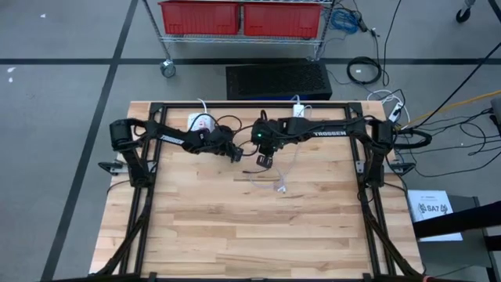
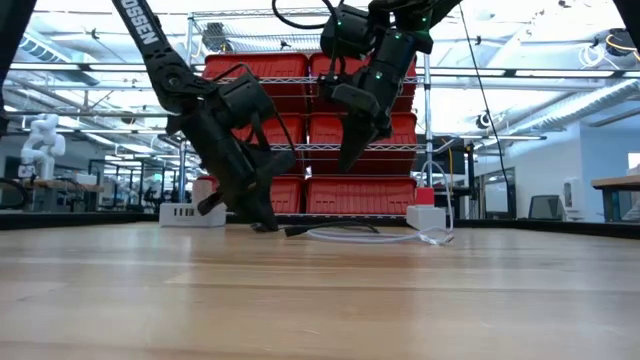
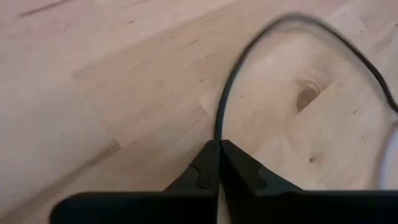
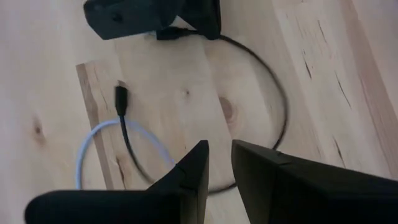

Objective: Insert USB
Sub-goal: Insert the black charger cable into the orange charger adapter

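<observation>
A black USB cable [image 4: 283, 118] lies in a loop on the wooden table. Its free plug [image 4: 120, 98] rests flat on the wood beside a white cable [image 4: 87, 146]. My left gripper [image 1: 235, 154] is down at the table top, shut on the black cable's other end. My right gripper [image 1: 266, 161] hangs above the loop, a little toward the table's right, its fingers [image 4: 193, 168] a narrow gap apart with nothing between them. A white USB hub [image 1: 202, 122] sits at the table's far edge, behind my left arm. My left gripper pinches the black cable [image 3: 217, 134] between its two fingertips, close to the cable's end piece [image 4: 169, 34]. The fingers slant down from the table's left. From the tips the cable curves away slack, and it lies on the wood.
A second white adapter [image 1: 300, 110] with its own lead sits at the far edge behind my right arm. The near half of the table [image 1: 258, 235] is bare wood. Red bins on a wire shelf [image 1: 243, 17] stand beyond the table.
</observation>
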{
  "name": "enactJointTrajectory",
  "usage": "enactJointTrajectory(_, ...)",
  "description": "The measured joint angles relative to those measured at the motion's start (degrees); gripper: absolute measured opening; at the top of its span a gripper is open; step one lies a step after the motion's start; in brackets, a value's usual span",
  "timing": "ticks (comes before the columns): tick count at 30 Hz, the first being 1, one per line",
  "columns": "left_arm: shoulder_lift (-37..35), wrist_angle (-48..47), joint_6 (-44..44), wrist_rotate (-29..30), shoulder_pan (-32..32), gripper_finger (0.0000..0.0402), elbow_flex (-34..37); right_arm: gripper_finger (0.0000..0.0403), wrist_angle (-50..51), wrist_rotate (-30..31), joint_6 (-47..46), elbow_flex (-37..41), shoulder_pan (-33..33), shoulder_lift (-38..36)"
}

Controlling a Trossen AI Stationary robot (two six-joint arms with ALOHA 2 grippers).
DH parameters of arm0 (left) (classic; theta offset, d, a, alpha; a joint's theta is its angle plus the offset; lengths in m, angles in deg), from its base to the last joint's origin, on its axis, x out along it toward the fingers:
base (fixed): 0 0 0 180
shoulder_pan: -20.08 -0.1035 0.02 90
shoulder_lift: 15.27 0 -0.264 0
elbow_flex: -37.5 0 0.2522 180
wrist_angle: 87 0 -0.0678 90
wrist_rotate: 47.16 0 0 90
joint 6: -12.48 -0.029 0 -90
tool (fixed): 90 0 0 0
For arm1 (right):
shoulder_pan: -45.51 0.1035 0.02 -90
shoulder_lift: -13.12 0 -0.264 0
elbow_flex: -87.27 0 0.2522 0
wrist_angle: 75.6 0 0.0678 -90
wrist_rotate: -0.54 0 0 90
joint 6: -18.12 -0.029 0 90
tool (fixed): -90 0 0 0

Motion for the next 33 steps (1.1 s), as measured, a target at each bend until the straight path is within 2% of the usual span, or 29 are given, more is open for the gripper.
enactJointTrajectory(4, -2.4, -0.2, -3.6, 1.0, 0.9, 0.0006, 0.4, 0.0064, 0.8, 0.0, 0.6, 0.0, 0.0, 0.0)
enactJointTrajectory(8, -8.3, -3.4, -6.1, 2.2, 1.0, 0.0003, 0.8, 0.0064, 2.1, 0.0, 0.9, 0.0, 0.0, -0.2)
enactJointTrajectory(20, -28.6, -6.9, -12.8, 13.5, 0.7, 0.0001, 0.8, 0.0064, 0.8, 1.6, 2.1, 0.3, -0.3, -7.7)
enactJointTrajectory(24, -33.8, -7.1, -14.9, 16.7, 1.0, 0.0001, 0.8, 0.0064, -10.9, -3.2, 1.6, 6.0, -0.9, -11.3)
enactJointTrajectory(28, -37.8, -7.1, -16.7, 17.8, 1.1, 0.0001, 0.8, 0.0064, -32.5, -10.0, -3.2, 17.6, -1.4, -14.0)
enactJointTrajectory(30, -39.3, -8.7, -17.4, 17.8, 1.1, 0.0001, 0.8, 0.0064, -46.4, -11.0, -7.7, 23.9, -1.4, -14.3)
enactJointTrajectory(33, -39.7, -9.5, -17.4, 17.8, 1.0, 0.0, 0.8, 0.0064, -61.5, -11.1, -15.8, 30.3, -1.4, -12.8)
